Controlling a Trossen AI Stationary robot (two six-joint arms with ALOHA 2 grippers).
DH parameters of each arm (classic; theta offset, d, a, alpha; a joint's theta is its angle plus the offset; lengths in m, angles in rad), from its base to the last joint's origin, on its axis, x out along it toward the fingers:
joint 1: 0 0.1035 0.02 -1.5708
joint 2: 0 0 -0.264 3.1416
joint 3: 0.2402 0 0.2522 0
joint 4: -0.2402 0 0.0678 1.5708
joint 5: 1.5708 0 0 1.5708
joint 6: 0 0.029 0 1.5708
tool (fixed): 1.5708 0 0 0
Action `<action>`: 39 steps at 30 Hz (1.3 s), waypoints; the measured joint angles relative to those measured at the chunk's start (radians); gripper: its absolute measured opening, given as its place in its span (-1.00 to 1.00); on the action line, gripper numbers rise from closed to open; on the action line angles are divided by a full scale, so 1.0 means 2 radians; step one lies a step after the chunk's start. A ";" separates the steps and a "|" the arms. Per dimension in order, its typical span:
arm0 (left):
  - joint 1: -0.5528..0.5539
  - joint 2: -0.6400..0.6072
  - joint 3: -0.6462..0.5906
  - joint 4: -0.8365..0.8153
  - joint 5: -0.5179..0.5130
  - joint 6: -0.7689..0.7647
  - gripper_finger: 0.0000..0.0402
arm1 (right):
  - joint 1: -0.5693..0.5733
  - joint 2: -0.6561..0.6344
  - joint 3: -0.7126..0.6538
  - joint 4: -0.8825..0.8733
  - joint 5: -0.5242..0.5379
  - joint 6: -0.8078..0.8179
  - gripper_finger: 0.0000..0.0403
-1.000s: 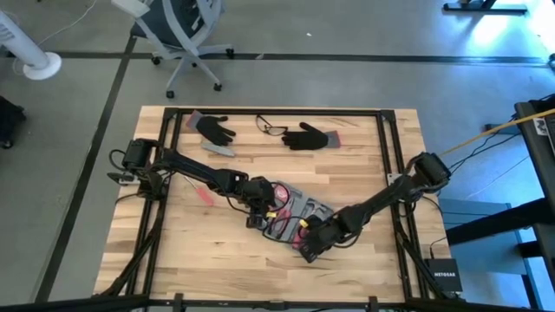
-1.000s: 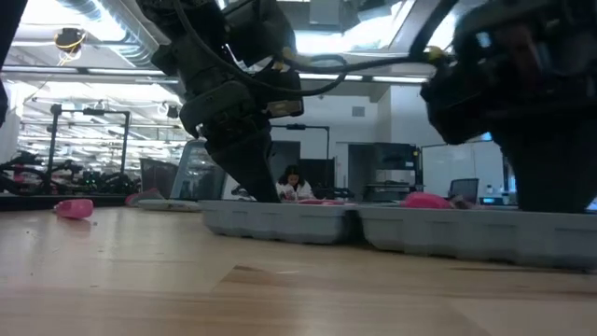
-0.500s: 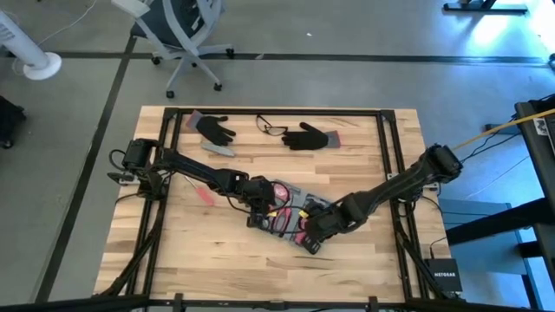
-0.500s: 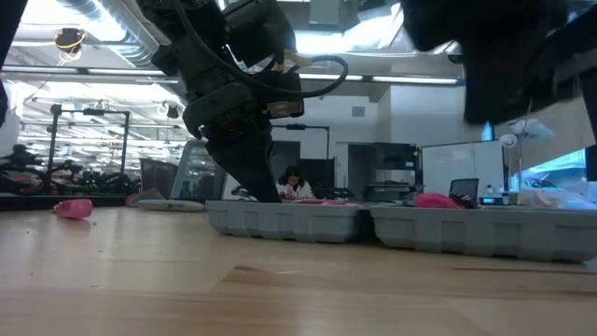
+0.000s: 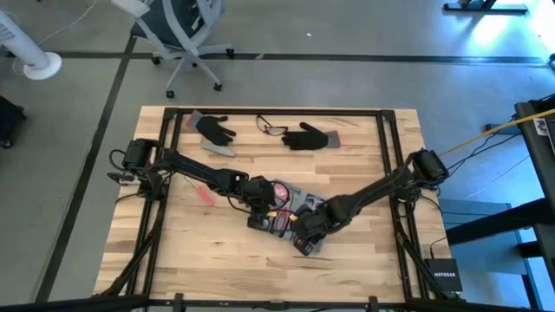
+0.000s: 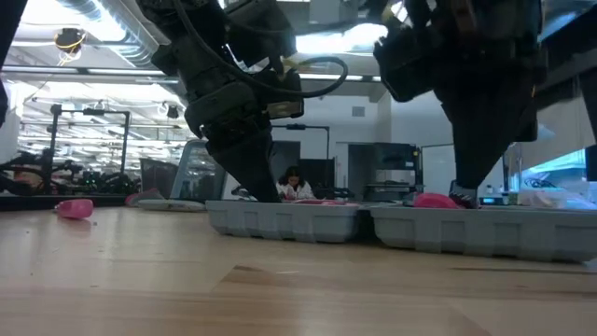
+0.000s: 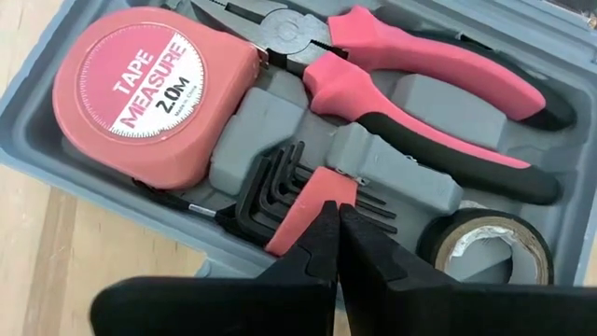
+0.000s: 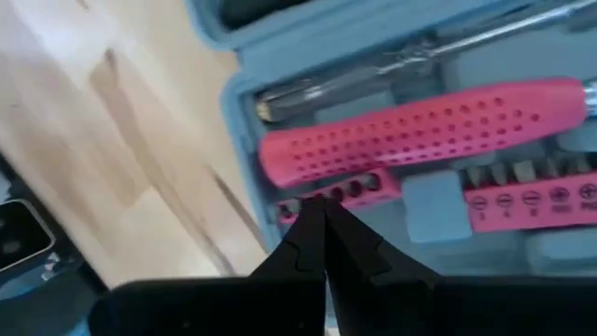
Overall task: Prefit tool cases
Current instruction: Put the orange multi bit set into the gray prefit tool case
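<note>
The flat grey-blue plastic tool case (image 5: 290, 218) lies open near the middle of the light wooden table (image 5: 364, 156), a little toward its front edge, with both hinged halves flat on the wood. In the low view the two halves (image 6: 373, 224) stand side by side as shallow grey trays.

The left gripper (image 5: 261, 208) is over the left half of the case. Its two dark fingers (image 7: 322, 238) are pressed together and they hold nothing. The tips are just above a pink holder with black hex keys (image 7: 280, 201). In the same half lie a round pink tape measure (image 7: 154, 98), pliers with pink and black handles (image 7: 410, 89) and a roll of black tape (image 7: 490, 247), each in its moulded slot.

The right gripper (image 5: 305, 234) is over the other half of the case, near the front corner. Its fingers (image 8: 317, 233) are also closed tight, with nothing between them. The tips point at a pink strip with small screwdriver bits (image 8: 438, 196), just beside a pink dotted screwdriver handle (image 8: 420, 131). Whether the tips touch the strip, I cannot tell.

At the far side of the table lie two black gloves with grey cuffs (image 5: 212, 130), and a pair of glasses (image 5: 270, 128) is between them. One small pink thing (image 5: 205, 196) lies on the wood left of the case, apart from it. Behind the table a white office chair (image 5: 186, 30) stands on the grey floor. In the low view a person (image 6: 293, 184) sits far in the room.
</note>
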 joint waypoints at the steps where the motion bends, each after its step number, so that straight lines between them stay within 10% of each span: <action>1: -0.001 0.000 0.000 0.000 0.000 -0.001 -1.00 | 0.001 0.000 0.000 0.003 0.000 -0.002 -1.00; 24: -0.002 -0.001 0.000 0.004 0.002 -0.009 -1.00 | -0.032 0.039 0.001 0.022 -0.084 -0.037 -1.00; 39: -0.002 -0.001 0.000 0.004 0.002 -0.009 -1.00 | -0.087 -0.041 0.013 -0.068 -0.044 -0.047 -1.00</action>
